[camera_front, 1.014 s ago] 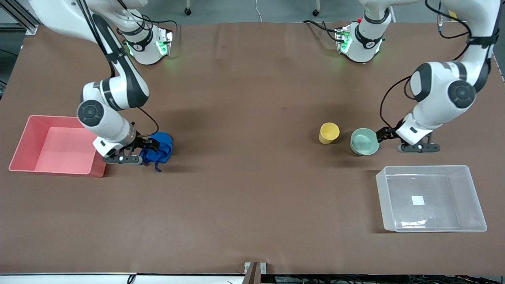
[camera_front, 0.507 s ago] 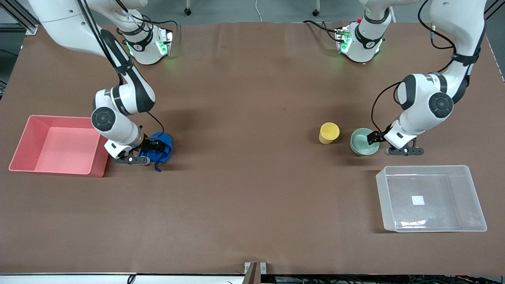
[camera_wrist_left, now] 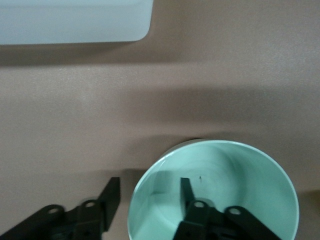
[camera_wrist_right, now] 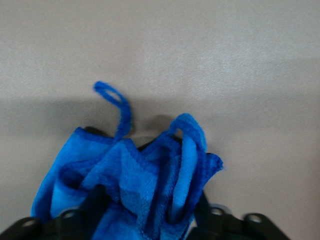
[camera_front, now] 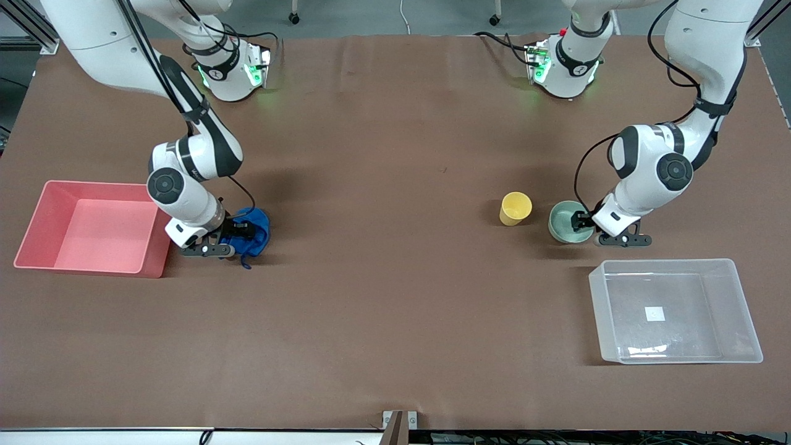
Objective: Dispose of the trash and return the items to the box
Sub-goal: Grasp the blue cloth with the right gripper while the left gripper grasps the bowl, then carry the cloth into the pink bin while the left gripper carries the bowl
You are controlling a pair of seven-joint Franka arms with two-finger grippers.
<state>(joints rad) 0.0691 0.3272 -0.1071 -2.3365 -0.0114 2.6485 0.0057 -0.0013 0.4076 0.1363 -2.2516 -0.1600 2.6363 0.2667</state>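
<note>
Surface: brown bench, robot bases along one long edge, front camera at the opposite long edge.

Left end effector (camera_front: 581, 224): lowered at the pale mint-green bowl (camera_front: 569, 222), toward the left arm's end of the bench. In the left wrist view the bowl (camera_wrist_left: 215, 192) wall is straddled, one finger (camera_wrist_left: 189, 200) inside and the other outside the rim; the jaws are parted and not yet closed on the wall. The yellow cup (camera_front: 515, 208) stands just beside the bowl, toward the bench centre. The clear box (camera_front: 738, 309) lies near the corner at the left arm's end, nearer the front camera than the bowl; the carry is judged to run toward that corner.

Right end effector (camera_front: 233, 238): low on the bench at the blue trash (camera_front: 252, 230), between it and the pink bin (camera_front: 37, 216), which sits at the right arm's end. In the right wrist view the trash (camera_wrist_right: 135, 187) is bunched between the fingers; the jaws are only starting to close on it, with a strip loop trailing free.

Change from one second earlier: the left end effector, formerly beside the bowl toward the bench end, has moved onto the rim. The right end effector has settled closer into the wad. Cup, bowl, bin and box are unmoved.
</note>
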